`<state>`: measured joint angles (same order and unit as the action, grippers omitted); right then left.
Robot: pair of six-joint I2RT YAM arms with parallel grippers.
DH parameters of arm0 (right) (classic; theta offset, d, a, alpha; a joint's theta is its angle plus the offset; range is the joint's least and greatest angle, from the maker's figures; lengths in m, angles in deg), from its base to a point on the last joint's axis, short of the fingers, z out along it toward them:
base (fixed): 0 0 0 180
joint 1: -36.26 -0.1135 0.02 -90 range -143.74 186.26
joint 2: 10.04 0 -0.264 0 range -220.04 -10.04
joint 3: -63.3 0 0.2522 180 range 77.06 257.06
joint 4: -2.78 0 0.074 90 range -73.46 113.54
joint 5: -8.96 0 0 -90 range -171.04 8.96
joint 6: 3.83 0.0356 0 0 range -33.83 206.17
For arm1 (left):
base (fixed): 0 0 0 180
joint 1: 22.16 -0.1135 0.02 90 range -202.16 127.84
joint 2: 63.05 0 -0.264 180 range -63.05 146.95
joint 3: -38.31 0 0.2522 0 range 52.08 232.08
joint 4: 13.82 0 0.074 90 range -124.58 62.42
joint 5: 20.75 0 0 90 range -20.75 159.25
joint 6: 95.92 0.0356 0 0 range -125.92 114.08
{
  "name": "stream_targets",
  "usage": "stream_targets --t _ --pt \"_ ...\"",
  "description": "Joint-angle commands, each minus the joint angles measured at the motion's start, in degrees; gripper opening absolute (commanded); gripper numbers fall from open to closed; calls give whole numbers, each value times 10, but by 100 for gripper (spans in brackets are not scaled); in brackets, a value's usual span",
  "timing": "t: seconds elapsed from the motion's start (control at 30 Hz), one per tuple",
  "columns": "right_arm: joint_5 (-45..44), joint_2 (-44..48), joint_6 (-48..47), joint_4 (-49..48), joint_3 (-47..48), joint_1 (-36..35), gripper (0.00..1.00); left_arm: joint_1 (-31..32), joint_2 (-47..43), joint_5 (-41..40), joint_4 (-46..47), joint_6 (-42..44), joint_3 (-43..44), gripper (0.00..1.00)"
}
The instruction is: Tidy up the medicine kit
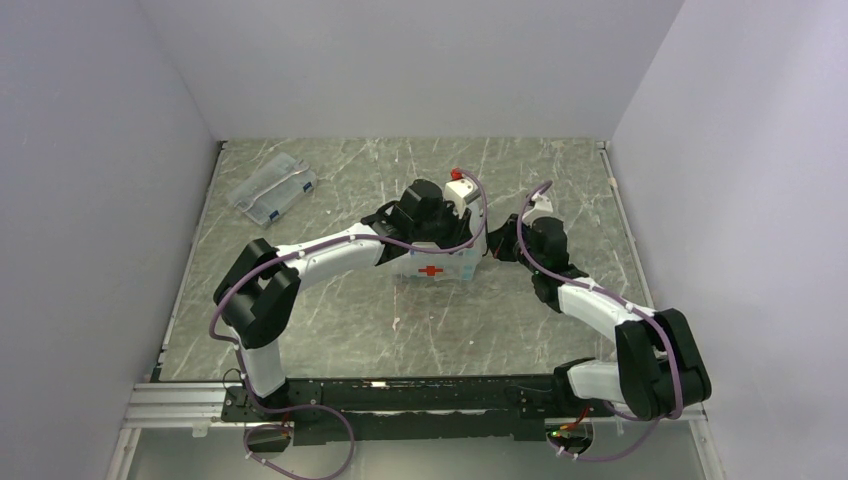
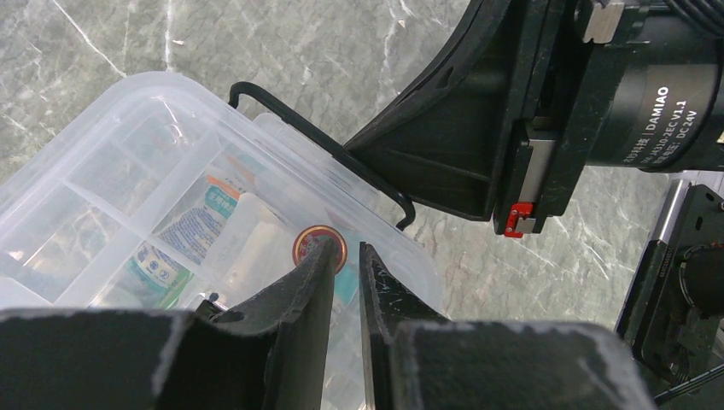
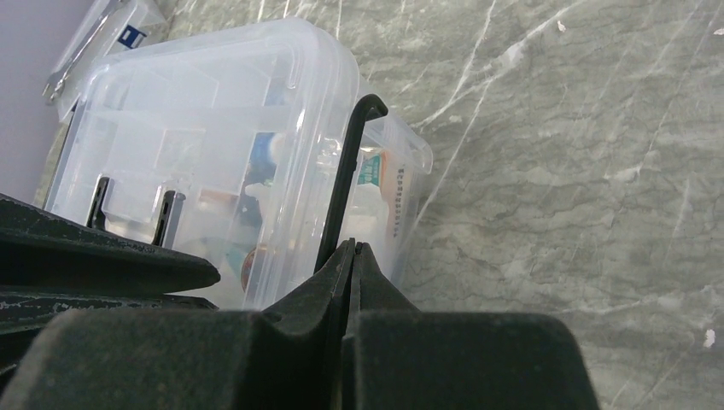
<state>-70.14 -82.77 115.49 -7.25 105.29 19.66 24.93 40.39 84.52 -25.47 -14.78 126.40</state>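
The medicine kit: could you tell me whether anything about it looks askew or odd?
Its dark handle sticks out from the medicine kit, pinched in the right gripper. Nothing looks spilled. The flat clear case lies askew, far left.

A flat clear case [image 1: 272, 189] with blue labels lies near the far left corner. The tabletop [image 1: 330, 320] is grey-green, veined like marble.

Pale walls [image 1: 400, 60] enclose a grey marbled table [image 1: 330, 320].
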Motion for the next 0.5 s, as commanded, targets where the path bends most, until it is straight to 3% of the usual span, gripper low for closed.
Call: stream_targets --t 0.0,0.47 --pt "15 26 -15 -38 41 -14 0 10 31 12 -129 -8 -24 23" --pt "9 29 -28 -27 52 -17 0 11 46 1 -160 2 30 23"
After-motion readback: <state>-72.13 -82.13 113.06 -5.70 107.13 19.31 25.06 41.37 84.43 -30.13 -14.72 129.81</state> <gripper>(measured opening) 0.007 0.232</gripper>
